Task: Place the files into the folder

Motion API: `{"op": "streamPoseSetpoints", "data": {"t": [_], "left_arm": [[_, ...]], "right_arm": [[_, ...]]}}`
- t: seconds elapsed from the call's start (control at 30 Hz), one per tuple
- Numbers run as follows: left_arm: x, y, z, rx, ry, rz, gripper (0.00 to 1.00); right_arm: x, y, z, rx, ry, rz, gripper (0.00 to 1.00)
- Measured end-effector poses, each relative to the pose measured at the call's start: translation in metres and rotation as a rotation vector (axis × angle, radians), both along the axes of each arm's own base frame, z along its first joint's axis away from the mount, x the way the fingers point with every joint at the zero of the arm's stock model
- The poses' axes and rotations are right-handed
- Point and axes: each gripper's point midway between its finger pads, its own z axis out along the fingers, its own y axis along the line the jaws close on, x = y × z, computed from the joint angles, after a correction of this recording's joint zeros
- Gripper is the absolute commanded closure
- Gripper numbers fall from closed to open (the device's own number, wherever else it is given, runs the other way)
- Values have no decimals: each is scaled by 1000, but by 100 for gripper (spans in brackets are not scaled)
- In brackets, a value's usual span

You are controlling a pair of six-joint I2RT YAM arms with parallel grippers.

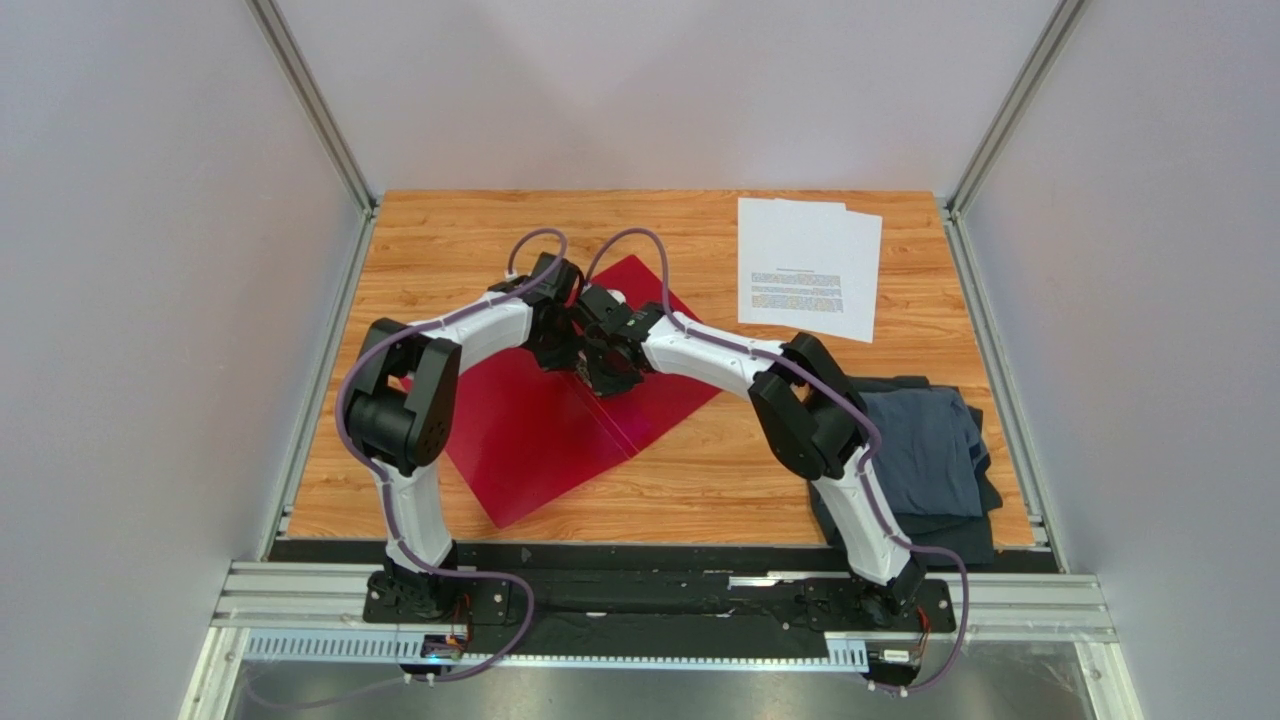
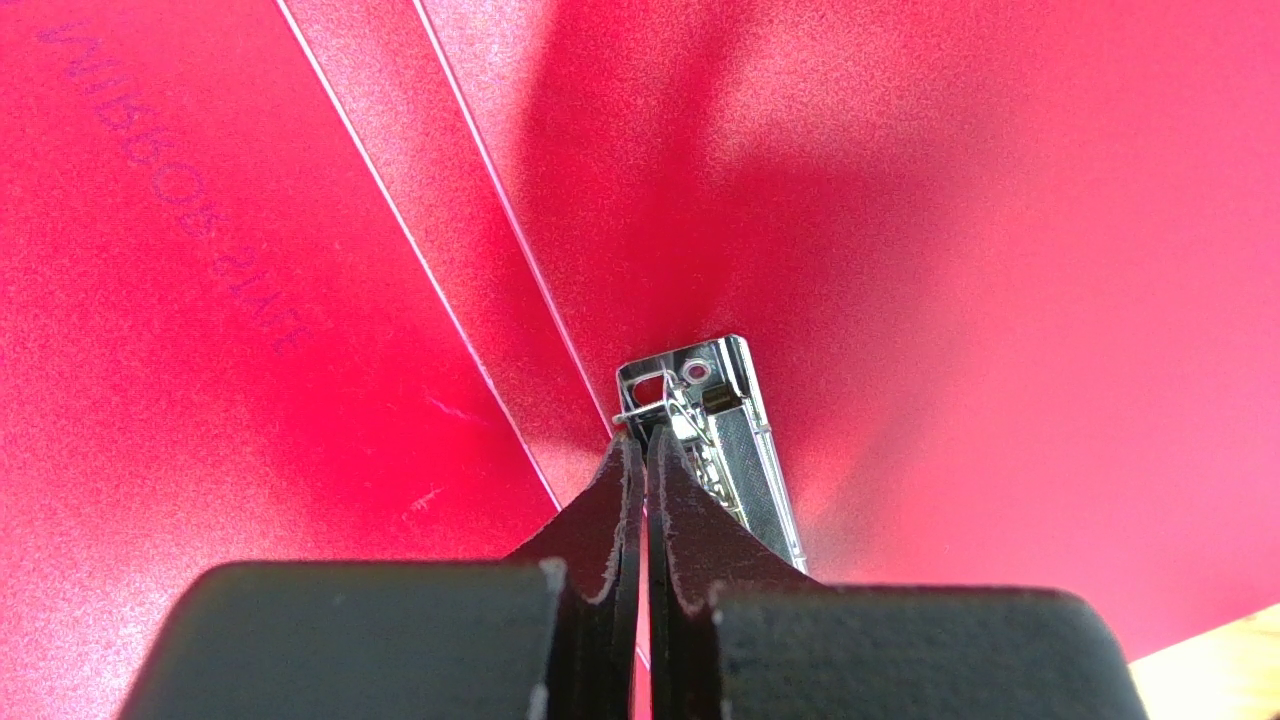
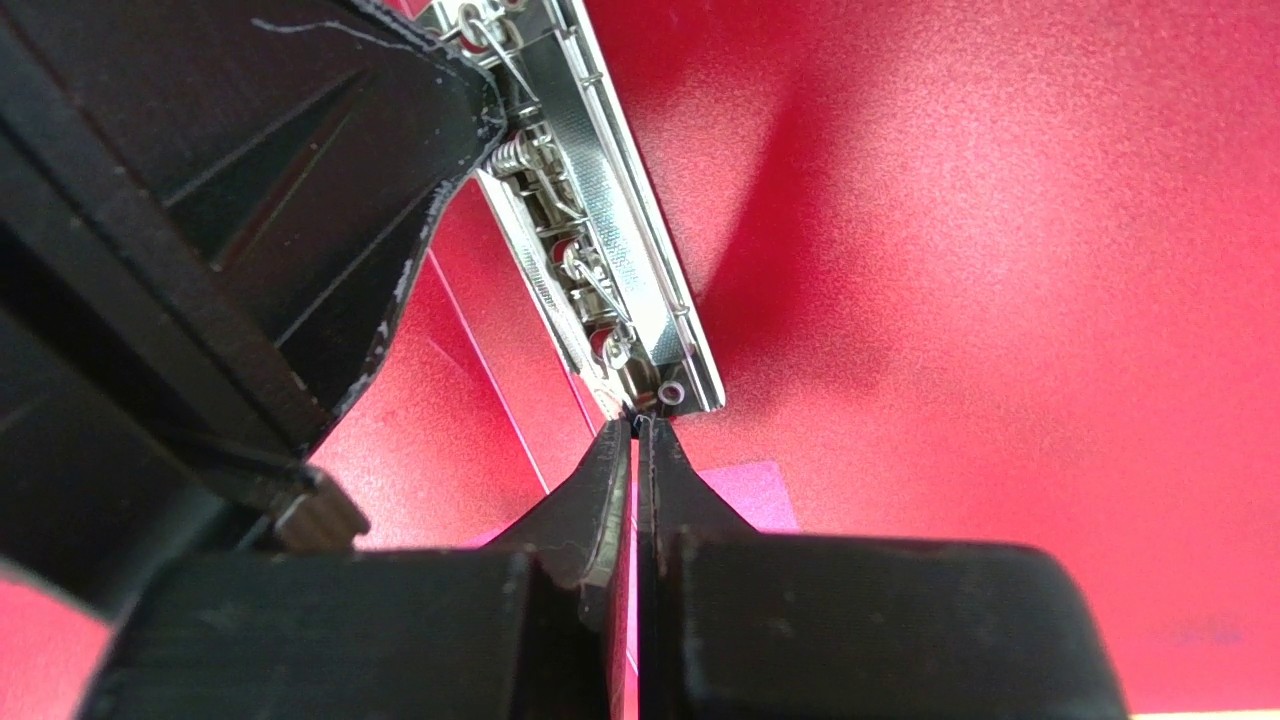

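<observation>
Left gripper [image 2: 643, 450] and right gripper [image 3: 634, 435], both fully closed with nothing clearly held, are poking opposite ends of the open folder's [image 1: 541, 428] clip [image 2: 736, 435], probably freeing it for the files [image 1: 809, 263] lying well apart at far right

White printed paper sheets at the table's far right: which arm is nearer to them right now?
Right. The right arm has its elbow just on the near side of the white printed paper sheets; the left arm stands at the glossy red plastic folder's left side, farther away.
</observation>
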Motion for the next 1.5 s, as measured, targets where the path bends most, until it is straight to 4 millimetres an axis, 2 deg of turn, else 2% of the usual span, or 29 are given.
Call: {"op": "streamPoseSetpoints", "data": {"t": [0.17,0.47,0.6,0.67,0.7,0.77,0.8,0.87,0.9,0.93,1.07,1.1,1.2,1.3,1.4,1.5], "left_arm": [[1,0,0,1,-6,0,100],[3,0,0,0,-16,-1,100],[4,0,2,1,-24,-16,100],[1,1,3,-1,-34,-22,87],[0,4,3,-2,-43,-23,77],[-13,13,7,6,-36,-38,68],[-16,17,8,7,-30,-37,63],[-35,27,20,2,-9,-61,55],[-40,31,28,-2,-12,-65,43],[-44,33,40,-17,-23,-72,38],[-42,36,87,-78,-128,-100,37],[-43,38,98,-85,-147,-106,47],[-48,43,122,-81,-191,-113,50],[-71,53,138,-74,-215,-101,57],[-107,62,137,-97,-230,-74,59],[-139,64,111,-144,-176,-40,66]], "right_arm": [[1,1,7,24,-7,11,100],[9,14,43,159,-39,24,100],[15,24,54,260,-26,48,80],[16,26,57,314,-2,66,74],[13,27,57,347,28,78,63],[9,28,56,401,71,96,49],[9,26,54,424,76,95,46],[19,16,53,465,79,74,42],[25,11,54,480,80,65,42],[34,4,58,502,73,53,41],[55,-23,72,548,41,16,40],[57,-32,73,554,34,8,40],[49,-46,62,549,59,-2,40],[33,-47,45,557,105,7,41],[16,-43,36,569,156,21,45],[11,-32,41,599,156,44,49]]}}
